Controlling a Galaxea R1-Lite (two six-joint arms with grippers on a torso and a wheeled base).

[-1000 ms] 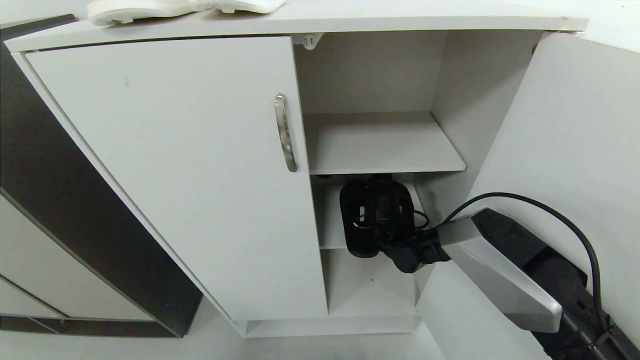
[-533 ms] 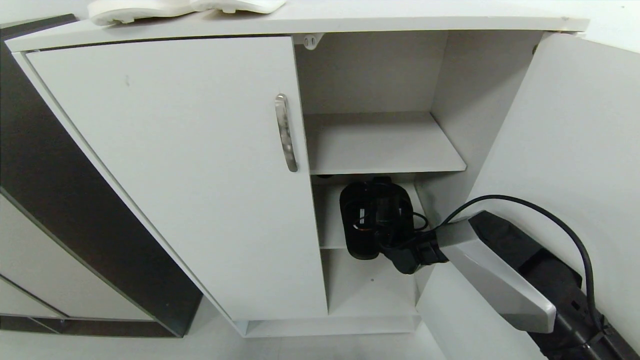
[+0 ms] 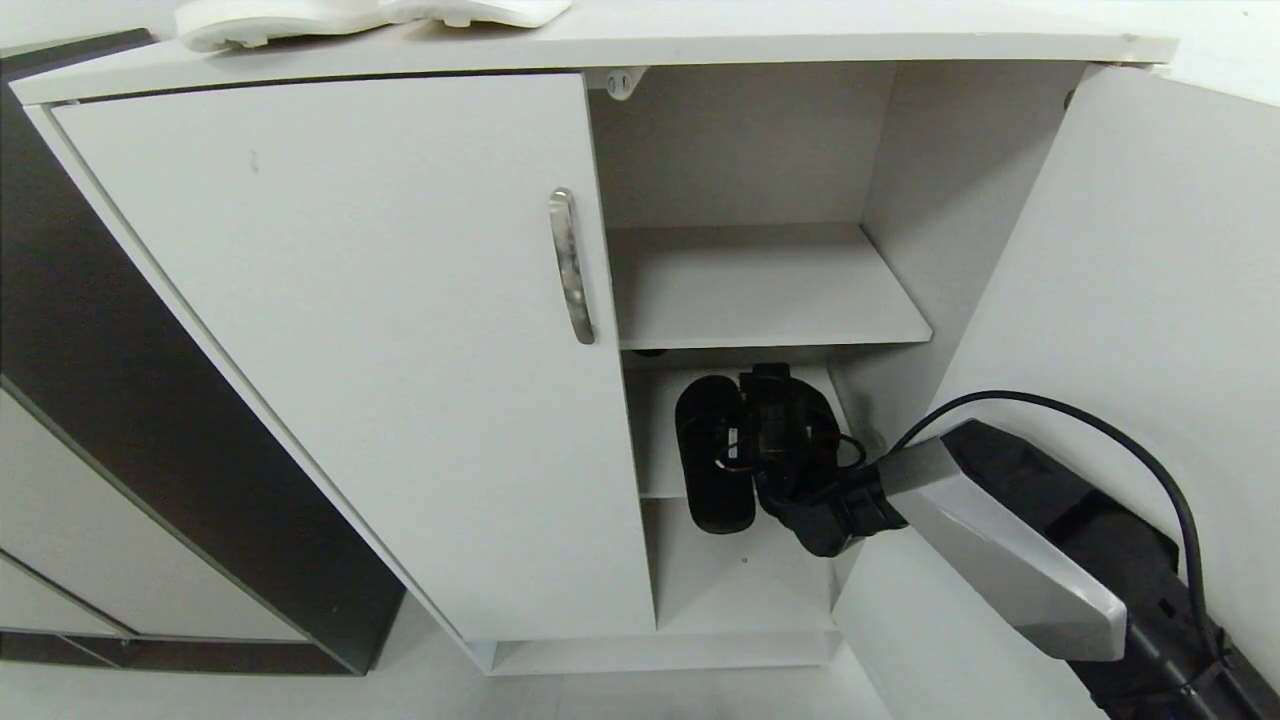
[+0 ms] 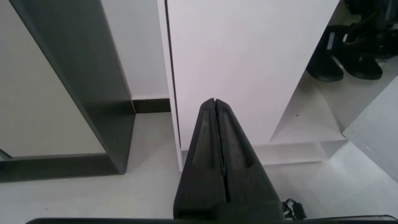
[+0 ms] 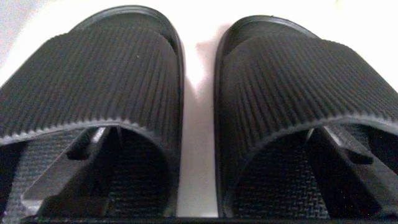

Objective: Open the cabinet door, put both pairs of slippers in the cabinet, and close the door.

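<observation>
A pair of black slippers (image 3: 710, 455) lies side by side on the middle shelf (image 3: 660, 440) of the white cabinet, heels over the shelf's front edge. My right gripper (image 3: 768, 415) is open among them. In the right wrist view one finger (image 5: 81, 162) sits under the strap of one black slipper (image 5: 93, 74) and the other finger under the strap of its mate (image 5: 298, 68). A white pair of slippers (image 3: 300, 15) rests on the cabinet top. My left gripper (image 4: 214, 124) hangs shut and holding nothing, low in front of the closed left door (image 4: 249, 62).
The right cabinet door (image 3: 1130, 250) stands swung open beside my right arm. The left door (image 3: 350, 330) is closed, with a metal handle (image 3: 570, 265). The upper shelf (image 3: 760, 290) and bottom compartment (image 3: 740, 580) are bare. A dark panel (image 3: 150, 400) stands left of the cabinet.
The two black slippers, pressed together before, now lie apart with a gap between them. My right gripper has opened and moved slightly down.
</observation>
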